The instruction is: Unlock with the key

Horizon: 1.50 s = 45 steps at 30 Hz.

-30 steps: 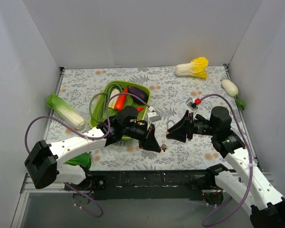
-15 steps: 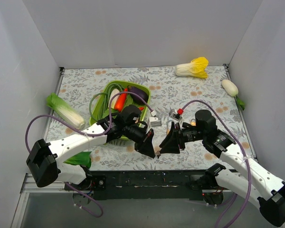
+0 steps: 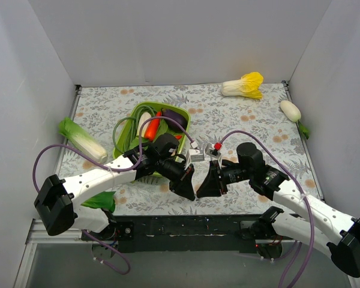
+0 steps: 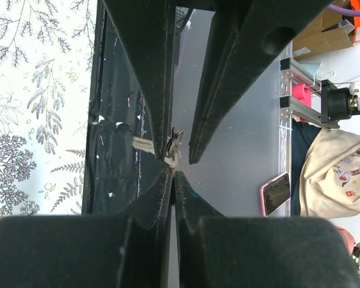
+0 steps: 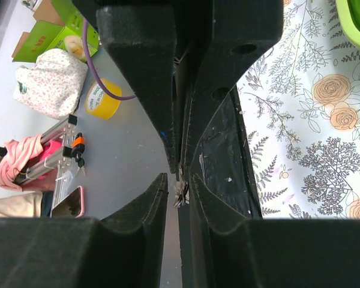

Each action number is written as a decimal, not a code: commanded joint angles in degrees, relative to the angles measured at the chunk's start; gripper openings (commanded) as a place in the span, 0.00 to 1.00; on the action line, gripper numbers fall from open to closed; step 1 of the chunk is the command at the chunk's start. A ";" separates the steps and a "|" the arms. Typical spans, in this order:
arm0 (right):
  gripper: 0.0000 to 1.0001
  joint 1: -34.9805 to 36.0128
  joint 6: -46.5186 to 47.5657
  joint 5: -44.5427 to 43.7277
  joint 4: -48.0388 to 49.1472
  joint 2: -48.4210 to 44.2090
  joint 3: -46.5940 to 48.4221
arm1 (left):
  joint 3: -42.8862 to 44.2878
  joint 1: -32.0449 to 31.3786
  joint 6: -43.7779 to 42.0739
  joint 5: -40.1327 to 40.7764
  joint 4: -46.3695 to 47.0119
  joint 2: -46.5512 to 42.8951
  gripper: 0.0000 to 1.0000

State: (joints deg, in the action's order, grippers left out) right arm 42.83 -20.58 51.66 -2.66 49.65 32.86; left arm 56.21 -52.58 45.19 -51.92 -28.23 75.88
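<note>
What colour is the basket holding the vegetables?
The basket is lime green, best seen in the top external view.

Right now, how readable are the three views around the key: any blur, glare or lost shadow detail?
Top external: soft, even light and sharp focus, but the black left gripper and right gripper stay distinct, and the key between them is too tiny to make out. Left wrist: black jaws crowd the frame; the key is small, glinting and slightly soft. Right wrist: same dark silhouettes; the key is blurred.
</note>
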 commanded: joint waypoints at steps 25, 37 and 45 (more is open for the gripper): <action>0.55 1.12 3.79 -4.28 -3.32 -3.33 1.59 | 2.33 0.28 -2.39 -0.81 -1.74 -0.47 0.00; 0.57 1.20 3.79 -3.41 -0.43 -1.75 2.91 | 2.33 0.19 -2.91 -2.66 -2.97 -0.29 0.00; 0.48 1.82 3.35 -1.21 1.34 -0.78 2.56 | 2.59 0.19 -3.18 -3.01 -3.06 0.50 0.00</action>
State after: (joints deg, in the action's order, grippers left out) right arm 44.07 -17.58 48.27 -3.95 48.38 33.23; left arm 56.38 -52.62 43.03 -53.23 -30.48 76.69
